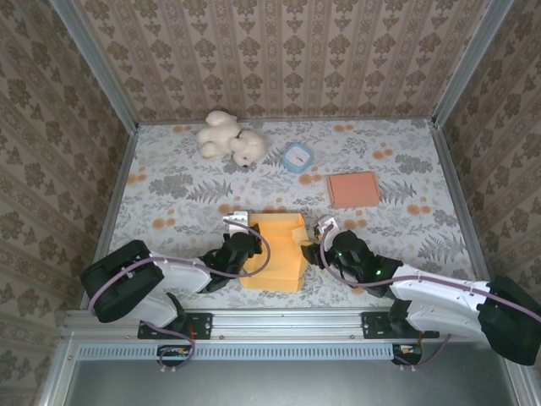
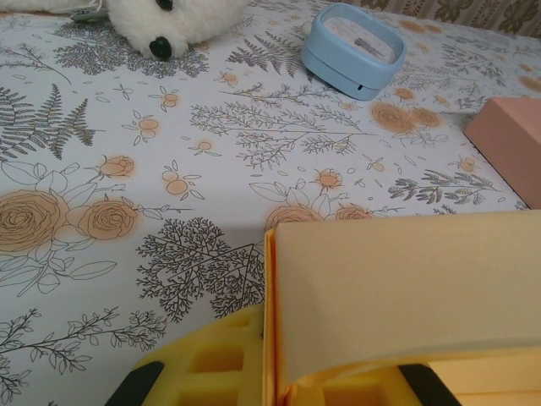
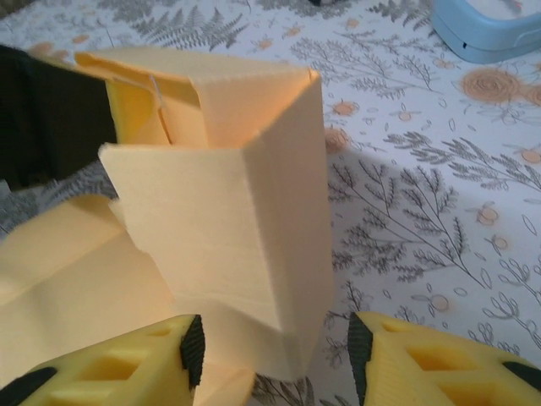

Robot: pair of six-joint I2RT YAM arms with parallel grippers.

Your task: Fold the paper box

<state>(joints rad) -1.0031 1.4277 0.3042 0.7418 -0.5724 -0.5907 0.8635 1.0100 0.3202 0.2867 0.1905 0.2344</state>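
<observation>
The jaws of the left arm [image 1: 161,275] are being held shut on an upright panel of the paper box [image 1: 275,254], the sheet being pinched between the yellow fingers [image 2: 199,372]. The jaws of the right arm [image 1: 439,292] are standing partly open, astride the lower corner of a raised wall [image 3: 228,211]. One pad [image 3: 193,348] is sitting just beside the card and the other pad [image 3: 359,342] is standing apart from it, so nothing is being gripped there.

The box is lying on the table [image 1: 169,194] between the two arms, near the front edge. The task is being judged partly done: one side wall is being shown folded up, with a flap turned in at its top, while the adjoining card is lying flat. The other walls and the closing are being judged outstanding.

A plush toy [image 1: 230,138], a blue container [image 1: 297,157] and a pink pad [image 1: 353,189] are lying well apart, toward the back.
</observation>
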